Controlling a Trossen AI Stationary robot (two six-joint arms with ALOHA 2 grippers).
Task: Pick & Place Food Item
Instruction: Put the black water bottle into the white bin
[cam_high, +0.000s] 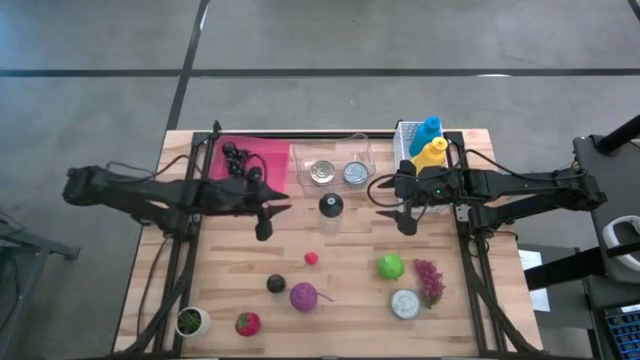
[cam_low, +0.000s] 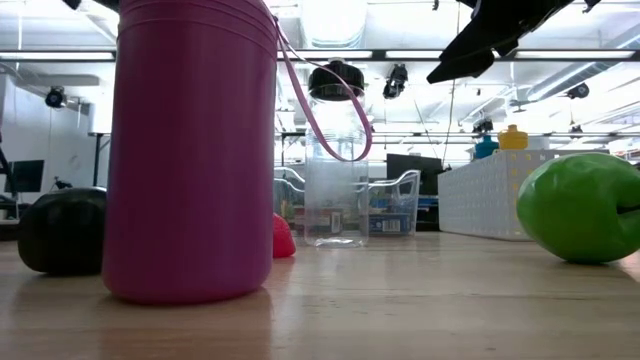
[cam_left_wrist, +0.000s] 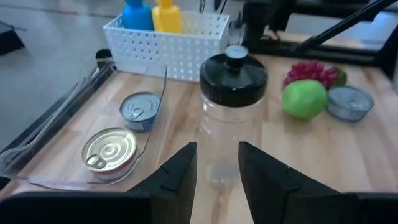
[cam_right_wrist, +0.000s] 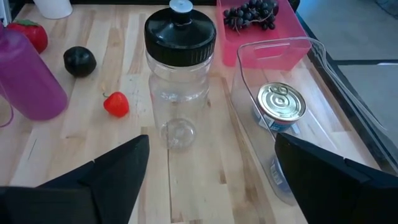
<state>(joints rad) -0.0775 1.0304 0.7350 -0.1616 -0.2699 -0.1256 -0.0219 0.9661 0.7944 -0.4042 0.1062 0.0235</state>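
Jar (cam_high: 331, 211) stands upright on the desk (cam_high: 350, 300) between both claws; right claw (cam_high: 408, 225) gapes wide, empty, left claw (cam_high: 263, 229) narrow, roughly equally near.

A clear jar (cam_high: 331, 212) with a black lid stands near a purple bottle (cam_high: 304, 296) and two tins (cam_high: 338, 173).

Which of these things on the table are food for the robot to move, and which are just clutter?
Food: green apple, red grapes, dark grapes, strawberry, plum.
Clutter: clear jar, purple bottle, cans, white basket.
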